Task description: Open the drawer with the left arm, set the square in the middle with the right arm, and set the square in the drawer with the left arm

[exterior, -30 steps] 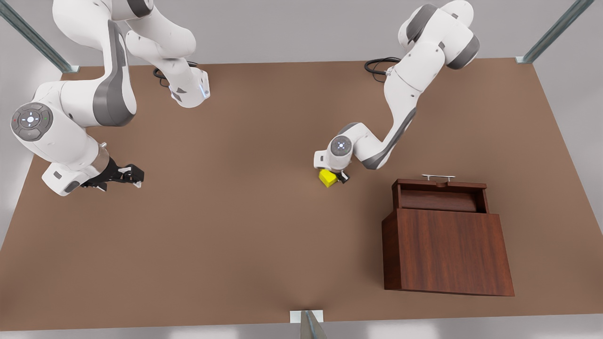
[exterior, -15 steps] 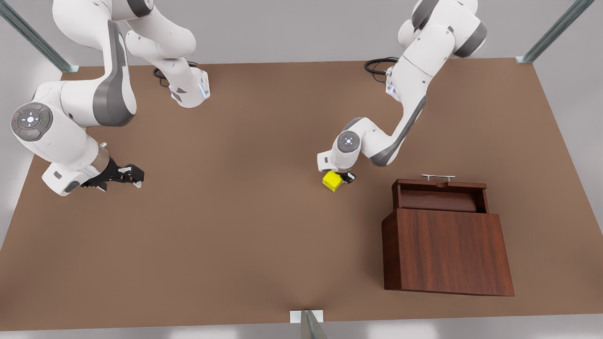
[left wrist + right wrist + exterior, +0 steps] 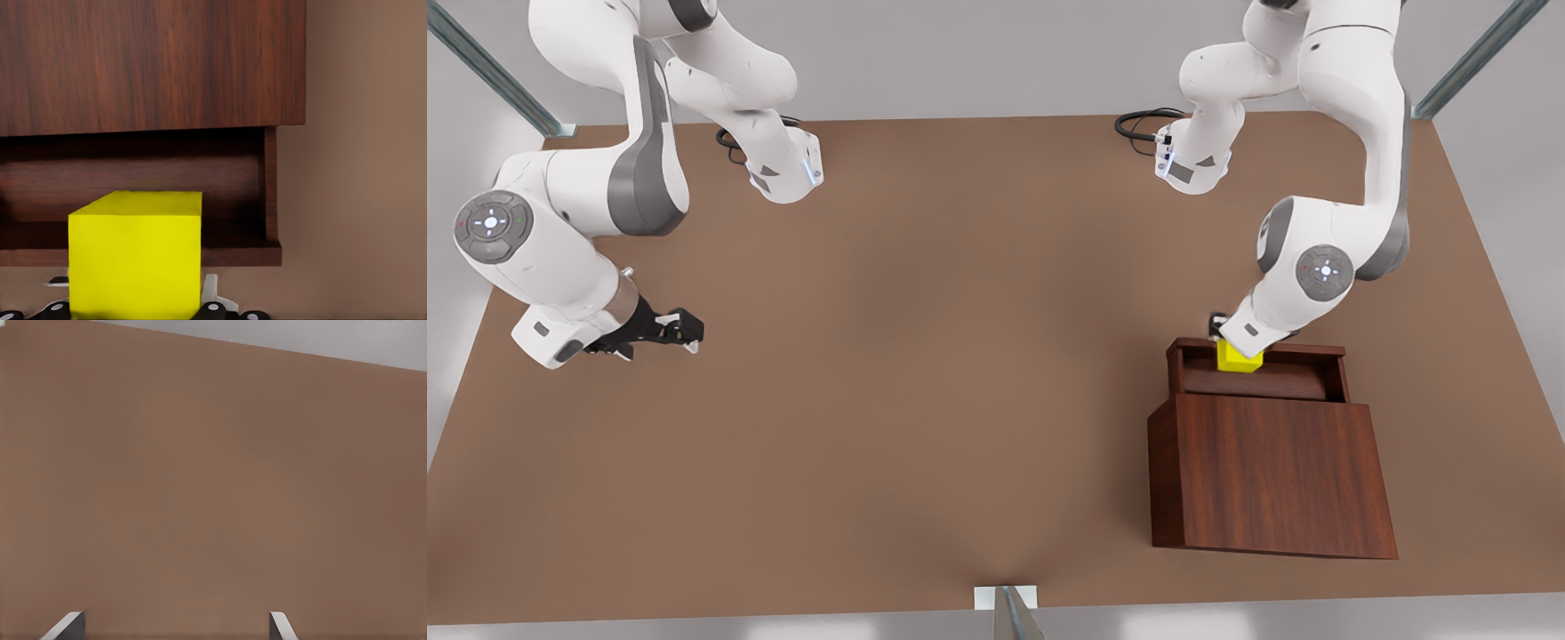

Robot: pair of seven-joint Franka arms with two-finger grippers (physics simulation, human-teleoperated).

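One square (image 3: pixel 1239 357) level, above drawer (image 3: pixel 1258 377)

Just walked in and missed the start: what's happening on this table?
The left tool holds the yellow cube over the open drawer of the wooden box, not yet released. The right tool waits open above bare tabletop on the front view's left.

Left tool (image 3: pixel 1232 342) mostly hidden behind its wrist above the drawer (image 3: pixel 1258 378); handle hidden behind that arm. Square (image 3: pixel 135 257) bottom cut off in left wrist view, between the fingers.
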